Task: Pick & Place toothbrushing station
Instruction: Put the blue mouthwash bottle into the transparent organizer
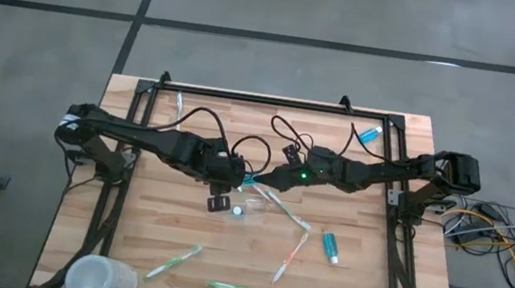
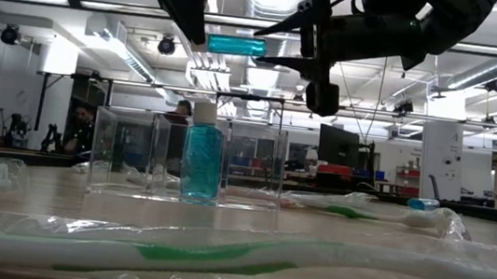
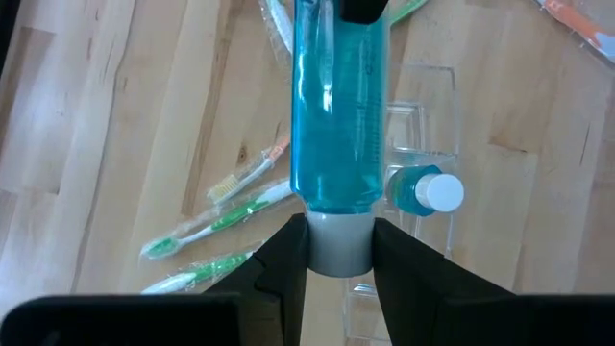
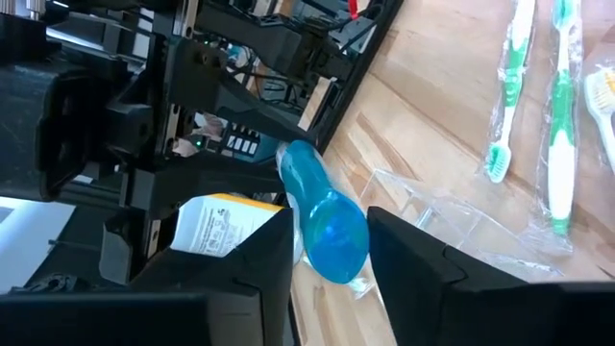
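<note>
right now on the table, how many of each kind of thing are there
toothbrushes: 6
tubes: 4, with one in the air and one standing in the holder
holder: 1
cup: 1
total: 12

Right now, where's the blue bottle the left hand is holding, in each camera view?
High view: the held bottle is a blue sliver at centre, between both hands.
Low view: horizontal near the top, above the holder.
Left wrist view: centre, cap between the fingers.
Right wrist view: centre, base toward the camera.
Shared landmark: the clear holder, with a second bottle standing inside.
</note>
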Robot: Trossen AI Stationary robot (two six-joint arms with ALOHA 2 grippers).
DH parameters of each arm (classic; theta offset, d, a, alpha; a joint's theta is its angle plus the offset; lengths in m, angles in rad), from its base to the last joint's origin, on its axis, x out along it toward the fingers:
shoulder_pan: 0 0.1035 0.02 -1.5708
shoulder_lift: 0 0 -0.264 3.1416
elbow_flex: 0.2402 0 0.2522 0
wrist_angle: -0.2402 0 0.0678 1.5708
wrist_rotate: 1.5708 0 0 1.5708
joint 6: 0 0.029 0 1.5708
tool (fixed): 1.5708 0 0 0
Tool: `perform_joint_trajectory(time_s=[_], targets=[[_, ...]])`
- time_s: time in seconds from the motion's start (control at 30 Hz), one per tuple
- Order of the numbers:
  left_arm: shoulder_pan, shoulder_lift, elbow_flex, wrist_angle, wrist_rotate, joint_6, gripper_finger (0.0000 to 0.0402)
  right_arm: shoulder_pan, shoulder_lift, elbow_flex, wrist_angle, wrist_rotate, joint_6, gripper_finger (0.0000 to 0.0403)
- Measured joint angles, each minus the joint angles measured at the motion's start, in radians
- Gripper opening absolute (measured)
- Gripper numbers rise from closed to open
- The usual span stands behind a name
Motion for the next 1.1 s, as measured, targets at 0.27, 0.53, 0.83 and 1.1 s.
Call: perform_joint_trajectory(time_s=[0.27, 0.53, 0.83, 1.1], targets=[[0.0, 0.0, 0.0, -0.001, 0.0, -0.001, 0.0106, 0.0, 0.0, 0.0, 0.0, 0.004, -0.014, 0.0087], [0.0, 0.0, 0.0, 0.0, -0.001, -0.002, 0.0106, 0.0, 0.0, 0.0, 0.001, 0.005, -0.012, 0.01], [0.0, -0.002, 0.0, 0.0, -0.002, -0.001, 0.0106, 0.0, 0.0, 0.0, 0.001, 0.006, -0.011, 0.0097], [-0.001, -0.016, 0.0, -0.002, -0.007, 0.07, 0.0106, 0.0, 0.0, 0.001, 0.006, 0.006, -0.011, 0.0099]])
